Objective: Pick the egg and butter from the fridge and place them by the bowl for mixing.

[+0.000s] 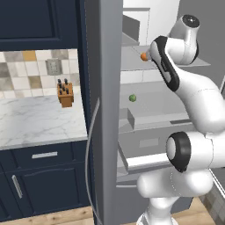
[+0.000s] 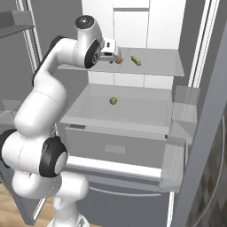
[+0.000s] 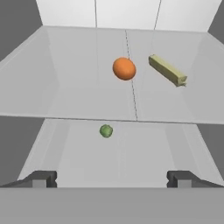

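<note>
Two things sat on the upper shelf of the open fridge: the egg, a small orange-brown oval, and the butter, a pale olive stick lying at an angle just to the egg's right in the hand view, near it but not touching. A small green ball rested on the flat surface one level down, well apart from both. The gripper was up at that upper shelf, looking down toward the egg, and the jaws were spread wide with nothing between them. In the right base view the egg looked to be right in front of the hand, though I couldn't tell if anything touched. Off to the left, a marble table held a wooden knife block against the tiled wall.
</note>
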Tool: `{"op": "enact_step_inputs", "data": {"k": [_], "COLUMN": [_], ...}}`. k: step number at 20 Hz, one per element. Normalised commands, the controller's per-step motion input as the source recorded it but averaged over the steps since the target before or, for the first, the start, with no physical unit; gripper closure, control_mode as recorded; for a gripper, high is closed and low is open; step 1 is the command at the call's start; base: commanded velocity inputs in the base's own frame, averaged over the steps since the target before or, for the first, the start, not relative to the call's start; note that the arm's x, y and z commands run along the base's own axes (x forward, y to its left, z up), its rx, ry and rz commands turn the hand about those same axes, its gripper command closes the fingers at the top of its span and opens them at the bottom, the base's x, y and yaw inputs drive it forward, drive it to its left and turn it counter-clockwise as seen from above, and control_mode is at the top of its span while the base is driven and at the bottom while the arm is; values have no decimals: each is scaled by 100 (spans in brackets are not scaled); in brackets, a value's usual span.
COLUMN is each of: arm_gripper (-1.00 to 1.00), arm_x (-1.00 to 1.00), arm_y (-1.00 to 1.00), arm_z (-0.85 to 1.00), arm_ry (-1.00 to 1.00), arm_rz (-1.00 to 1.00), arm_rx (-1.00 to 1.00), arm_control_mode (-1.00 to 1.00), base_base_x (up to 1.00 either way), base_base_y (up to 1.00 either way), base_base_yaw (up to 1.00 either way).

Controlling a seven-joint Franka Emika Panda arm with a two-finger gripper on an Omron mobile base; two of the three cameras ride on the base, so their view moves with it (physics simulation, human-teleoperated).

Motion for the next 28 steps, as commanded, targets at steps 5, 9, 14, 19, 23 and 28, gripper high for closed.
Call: {"op": "enact_step_inputs", "data": {"k": [5,9,14,19,23,28], "arm_gripper": [-100,-100,-100,-100,-100,-100], "arm_x": [38,40,47,49,40,46], "arm_y": [-3,-8,-7,-3,-6,-1], "arm_z": [-8,-18,-9,0,0,0], "arm_ry": [0,0,0,0,0,0], "arm_rz": [0,0,0,0,0,0], "arm_rx": [0,0,0,0,0,0], "arm_control_mode": [-100,-100,-100,-100,-100,-100], "base_base_x": [0,0,0,0,0,0], "base_base_y": [0,0,0,0,0,0], "base_base_yaw": [0,0,0,0,0,0]}}
